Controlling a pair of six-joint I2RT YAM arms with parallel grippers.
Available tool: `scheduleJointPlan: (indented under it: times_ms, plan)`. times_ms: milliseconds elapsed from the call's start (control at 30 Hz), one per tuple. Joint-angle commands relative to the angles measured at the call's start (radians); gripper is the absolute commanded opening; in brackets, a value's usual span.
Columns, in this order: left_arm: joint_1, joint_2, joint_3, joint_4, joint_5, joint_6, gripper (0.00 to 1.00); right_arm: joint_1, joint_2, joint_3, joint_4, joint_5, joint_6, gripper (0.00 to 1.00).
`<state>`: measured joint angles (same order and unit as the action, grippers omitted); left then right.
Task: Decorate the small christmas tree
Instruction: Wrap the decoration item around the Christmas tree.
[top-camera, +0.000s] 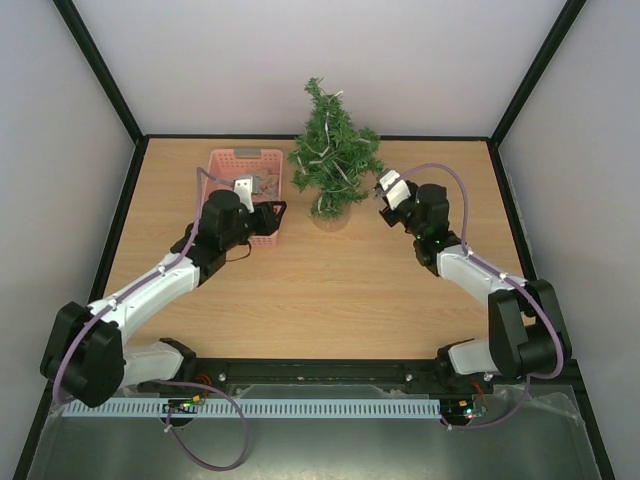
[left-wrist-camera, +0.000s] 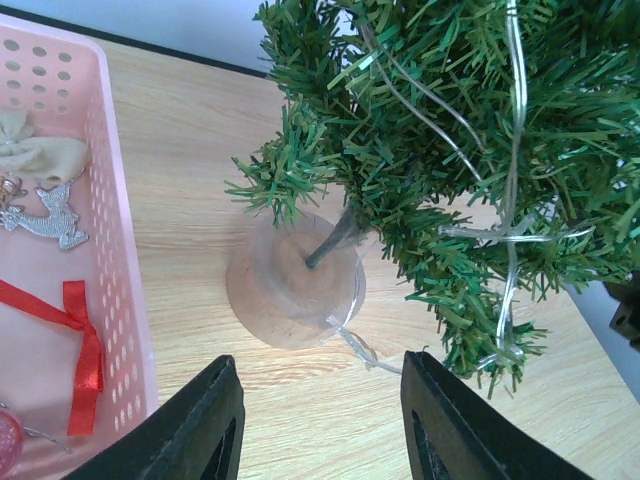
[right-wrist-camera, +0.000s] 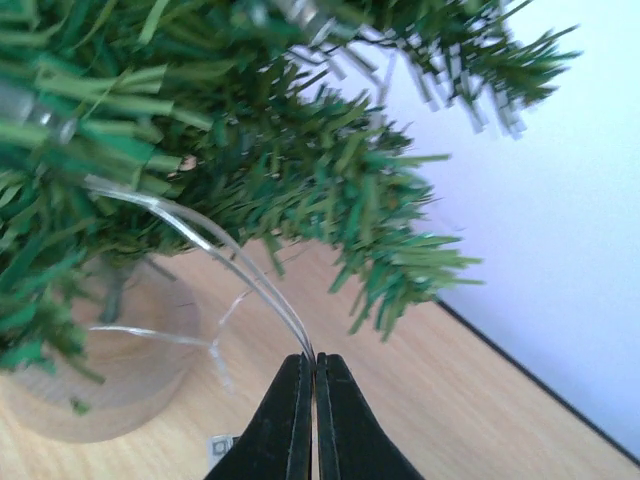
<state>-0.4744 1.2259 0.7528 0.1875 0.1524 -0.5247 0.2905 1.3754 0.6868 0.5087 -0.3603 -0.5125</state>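
Overhead: small christmas tree (top-camera: 333, 155), a bristly green cone, stood upright on worktop (top-camera: 320, 290); pink perforated basket (top-camera: 245, 153) just left of it.
Left wrist: left pincer (left-wrist-camera: 320, 420) released, empty, near the tree's round clear base (left-wrist-camera: 290, 285); red ribbon (left-wrist-camera: 88, 350) lay in basket.
Right wrist: right pincer (right-wrist-camera: 315, 400) clenched on the tree's clear string (right-wrist-camera: 230, 255).
Decorating judged barely begun.

White-black arms (top-camera: 150, 290), purple cables (top-camera: 246, 430)

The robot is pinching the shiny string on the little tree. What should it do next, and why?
Probably the right gripper, shut on the clear string, should lift it gently onto a higher branch of the small christmas tree. The string hangs slack near the base, below the needles.
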Motion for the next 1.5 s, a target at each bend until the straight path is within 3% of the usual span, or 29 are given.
scheduleJointPlan:
  times_ms: [0,300,500,700,1167,1300,1467]
  plan:
    - [0.004,0.016,0.034,0.007,0.037,0.002,0.45,0.002,-0.015,0.054,0.027,0.082,-0.067,0.02]
    - [0.003,0.030,0.030,0.030,0.060,-0.006,0.43,-0.003,0.009,0.129,0.005,0.140,-0.127,0.02]
    - [-0.009,0.098,0.002,0.222,0.246,-0.019,0.42,-0.003,-0.018,0.093,0.019,0.078,-0.098,0.02]
    - [-0.085,0.138,0.013,0.237,0.225,-0.010,0.45,-0.002,-0.027,0.071,0.042,0.087,-0.110,0.02]
    - [-0.284,0.152,0.075,0.230,-0.007,-0.118,0.41,-0.002,-0.063,0.041,0.079,0.065,-0.054,0.02]
    - [-0.333,0.206,0.142,0.154,-0.083,-0.163,0.44,-0.002,-0.070,0.031,0.086,0.062,-0.042,0.02]
    - [-0.359,0.248,0.133,0.201,-0.136,-0.280,0.47,-0.002,-0.073,0.018,0.099,0.048,-0.023,0.02]
